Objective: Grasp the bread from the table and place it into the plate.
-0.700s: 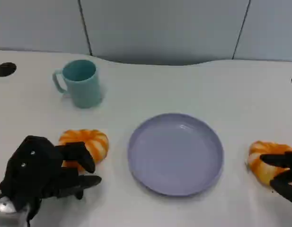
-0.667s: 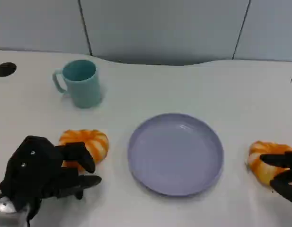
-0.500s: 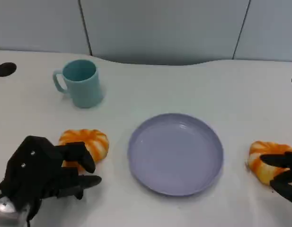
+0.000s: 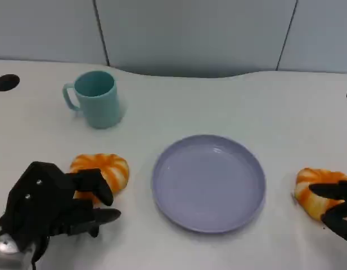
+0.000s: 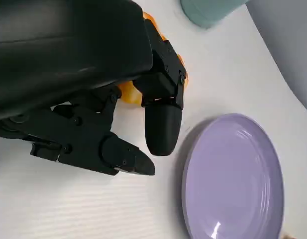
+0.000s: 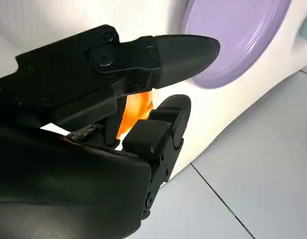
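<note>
While my left hand [image 4: 52, 208] sits at the desk's [image 4: 263, 107] near-left corner, I see a bread [image 4: 101, 171] lying flat just ahead of it, a round orange-and-white ring with no clear long axis that I can make out from the head view. My left fingers [image 4: 97, 185] are nearly closed and curved over the bread's near side; the left wrist view shows them slightly apart with nothing clamped between them, so I read that hand as empty, hovering at the bread rather than holding it. A second bread [image 4: 316, 191] lies near the right edge of the desk, and my right hand [image 4: 337, 211] reaches over its near side. From the right wrist view the fingers [image 6: 183, 50] bracket the orange piece, but I cannot tell whether they actually press on it. Between the two breads sits the plate [image 4: 209, 183], lavender, round and bare, well apart from each. A teal cup [image 4: 96, 98] stands upright toward the far-left part of the desk, handle turned to the left edge, beyond the left bread and off the line between that bread and the plate.
</note>
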`<action>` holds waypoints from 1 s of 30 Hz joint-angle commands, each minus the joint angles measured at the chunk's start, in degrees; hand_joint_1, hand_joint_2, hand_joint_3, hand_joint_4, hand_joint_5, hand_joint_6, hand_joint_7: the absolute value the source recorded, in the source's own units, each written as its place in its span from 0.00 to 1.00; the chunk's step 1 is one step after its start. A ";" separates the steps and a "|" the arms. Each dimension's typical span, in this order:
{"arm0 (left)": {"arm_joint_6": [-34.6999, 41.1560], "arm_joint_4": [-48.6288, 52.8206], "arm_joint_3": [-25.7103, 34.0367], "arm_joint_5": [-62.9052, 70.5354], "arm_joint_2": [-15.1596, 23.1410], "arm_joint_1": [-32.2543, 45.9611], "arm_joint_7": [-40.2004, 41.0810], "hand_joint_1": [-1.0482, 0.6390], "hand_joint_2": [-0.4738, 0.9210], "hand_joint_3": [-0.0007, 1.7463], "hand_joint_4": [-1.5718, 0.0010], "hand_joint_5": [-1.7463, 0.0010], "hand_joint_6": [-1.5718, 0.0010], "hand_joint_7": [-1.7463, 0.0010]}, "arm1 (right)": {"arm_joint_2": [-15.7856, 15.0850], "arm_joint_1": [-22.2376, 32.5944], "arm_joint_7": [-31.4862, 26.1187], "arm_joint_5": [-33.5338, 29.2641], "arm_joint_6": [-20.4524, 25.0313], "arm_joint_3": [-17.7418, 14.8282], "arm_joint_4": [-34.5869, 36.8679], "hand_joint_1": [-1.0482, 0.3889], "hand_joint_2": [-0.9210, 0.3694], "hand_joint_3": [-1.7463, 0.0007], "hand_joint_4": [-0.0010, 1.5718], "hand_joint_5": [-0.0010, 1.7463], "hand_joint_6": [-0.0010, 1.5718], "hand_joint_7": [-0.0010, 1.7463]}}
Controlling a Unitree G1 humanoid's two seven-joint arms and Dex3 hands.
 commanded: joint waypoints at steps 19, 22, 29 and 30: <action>-18.14 0.36 0.05 2.97 1.04 2.04 2.52 0.51 0.97 0.01 0.52 0.00 0.68 0.00 | 0.33 1.09 -1.13 -0.85 0.15 0.48 -1.66 0.56 0.00 0.80 0.42 0.39 0.53 0.00; -25.74 -1.60 -1.57 10.67 3.33 1.94 6.69 0.47 0.97 0.00 0.62 0.00 0.75 0.00 | 0.70 1.07 -1.69 -1.68 0.64 0.91 -1.78 0.56 0.00 0.81 0.42 0.39 0.53 0.00; -26.22 -10.57 -3.79 26.88 10.47 -0.18 8.27 0.34 0.97 0.00 0.82 0.32 0.77 0.52 | 1.04 0.70 -2.25 -1.73 1.23 1.77 -1.57 0.57 0.00 0.81 0.42 0.40 0.53 0.01; -25.22 -12.45 -4.15 29.12 11.67 -0.57 7.52 0.33 0.97 0.00 0.83 0.43 0.72 0.69 | 1.16 0.63 -2.40 -1.83 1.39 1.96 -1.58 0.57 0.00 0.81 0.42 0.40 0.53 0.01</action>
